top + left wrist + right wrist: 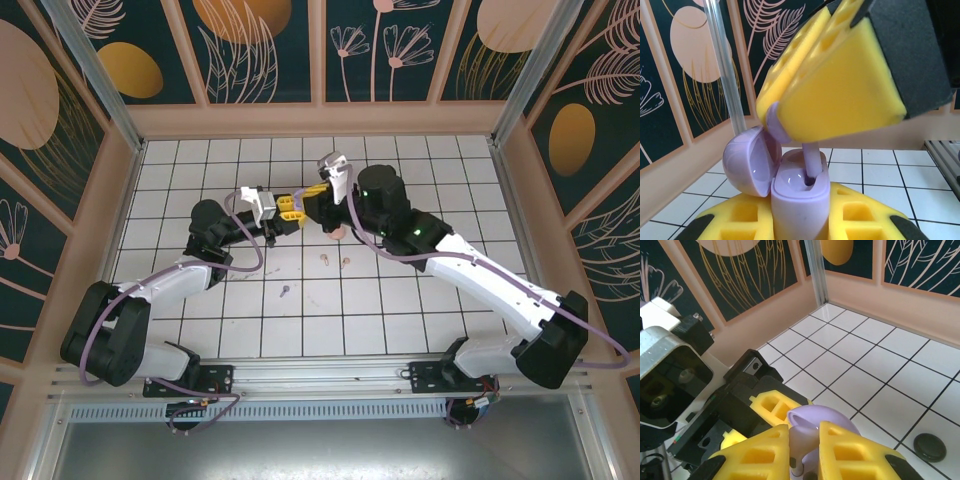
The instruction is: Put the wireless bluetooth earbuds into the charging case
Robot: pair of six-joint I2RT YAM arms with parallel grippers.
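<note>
My left gripper (pixel 800 220) clamps one glossy lilac case (pixel 799 200), its domed lid open. My right gripper (pixel 804 441) pinches one lilac earbud (pixel 811 157), stem in the socket. On the tiles (pixel 400 300) lie two pink earbuds (pixel 325 260) and one loose lilac earbud (pixel 286 291).

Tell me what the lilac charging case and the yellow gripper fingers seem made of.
Lilac charging case: likely hard moulded plastic, glossy; bright highlights sit on its open lid and rim. Yellow fingers of the right gripper: seemingly matte plastic, dull and cut with hollow square cells. Their black pad looks like foam or rubber, finely grained. The lilac earbud they hold looks like similar plastic.
</note>
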